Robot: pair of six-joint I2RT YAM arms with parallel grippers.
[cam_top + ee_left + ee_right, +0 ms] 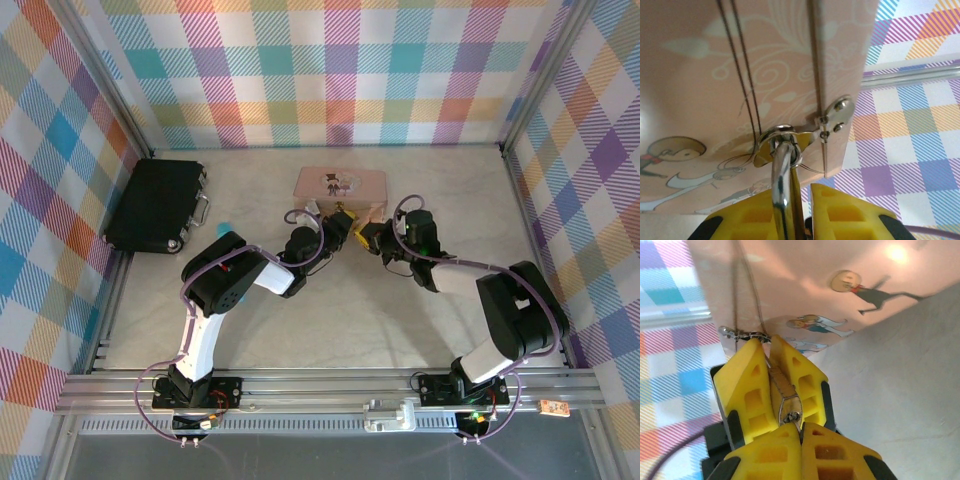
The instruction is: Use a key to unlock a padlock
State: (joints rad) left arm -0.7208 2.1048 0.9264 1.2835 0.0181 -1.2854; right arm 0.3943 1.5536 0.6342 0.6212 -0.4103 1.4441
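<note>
Where the pink box (pixel 340 182) carries its hasp (pixel 837 112), the padlock (pixel 784 392) sits with its silvery shackle (pixel 781 170) threaded through the hasp's ring, close against the box's illustrated face. The left gripper (pixel 791 196) is clenched on the brass-gold body just below that ring. The right gripper (pixel 766 343) is pressed tight on what looks like the key, fingertips just short of the hasp — both arms meet at the box's near side.

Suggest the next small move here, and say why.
Probably twist the right gripper gently. It is shut on what looks like the key, at the lower end of the padlock, while the left gripper clamps the padlock at the hasp of the pink box.
</note>
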